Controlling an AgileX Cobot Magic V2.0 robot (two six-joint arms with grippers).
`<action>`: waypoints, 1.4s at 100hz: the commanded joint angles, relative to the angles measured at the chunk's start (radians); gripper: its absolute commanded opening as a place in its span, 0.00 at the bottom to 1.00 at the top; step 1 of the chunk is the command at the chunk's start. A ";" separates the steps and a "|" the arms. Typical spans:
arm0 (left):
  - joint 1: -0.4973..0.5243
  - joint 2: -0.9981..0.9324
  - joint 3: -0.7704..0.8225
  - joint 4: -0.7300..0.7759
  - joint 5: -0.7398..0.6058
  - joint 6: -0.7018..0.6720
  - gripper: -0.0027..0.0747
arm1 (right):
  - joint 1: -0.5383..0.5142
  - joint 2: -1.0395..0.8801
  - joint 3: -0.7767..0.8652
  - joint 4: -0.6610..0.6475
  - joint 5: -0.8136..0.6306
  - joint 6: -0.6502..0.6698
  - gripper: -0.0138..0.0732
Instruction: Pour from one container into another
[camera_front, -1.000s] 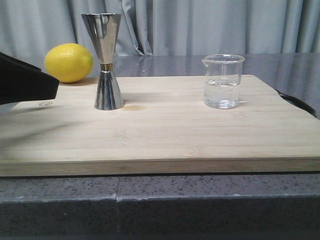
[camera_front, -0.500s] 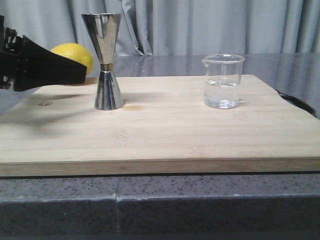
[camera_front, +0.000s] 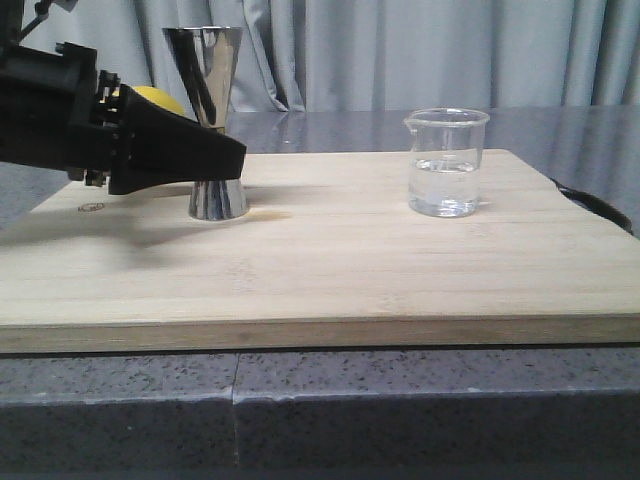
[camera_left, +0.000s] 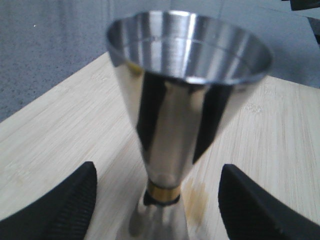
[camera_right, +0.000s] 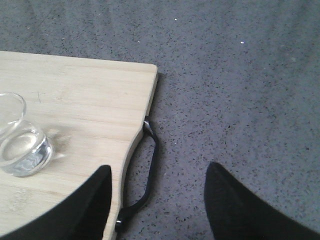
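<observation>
One big bamboo cutting board (camera_front: 330, 270) covers the grey counter (camera_front: 400, 400). Left gripper (camera_left: 157, 200) reaches in over the board's far-left corner, fingers spread wide on either side of the upright steel jigger (camera_front: 213, 120), not touching it! Right gripper (camera_right: 157, 200) hangs open over the board's right edge, by its black handle (camera_right: 145, 175). Glass beaker (camera_front: 446, 162), part-filled with clear liquid, stands far-right. Lemon (camera_front: 155, 98) peeks out behind the left arm.
</observation>
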 joint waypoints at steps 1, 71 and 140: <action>-0.014 -0.016 -0.043 -0.069 0.093 0.004 0.66 | 0.002 0.001 -0.037 -0.007 -0.080 -0.006 0.59; -0.014 -0.005 -0.050 -0.069 0.122 0.004 0.16 | 0.002 0.002 -0.037 -0.007 -0.080 -0.006 0.59; -0.014 -0.074 -0.062 -0.069 0.208 0.004 0.01 | 0.185 0.002 0.060 -0.025 -0.243 -0.008 0.59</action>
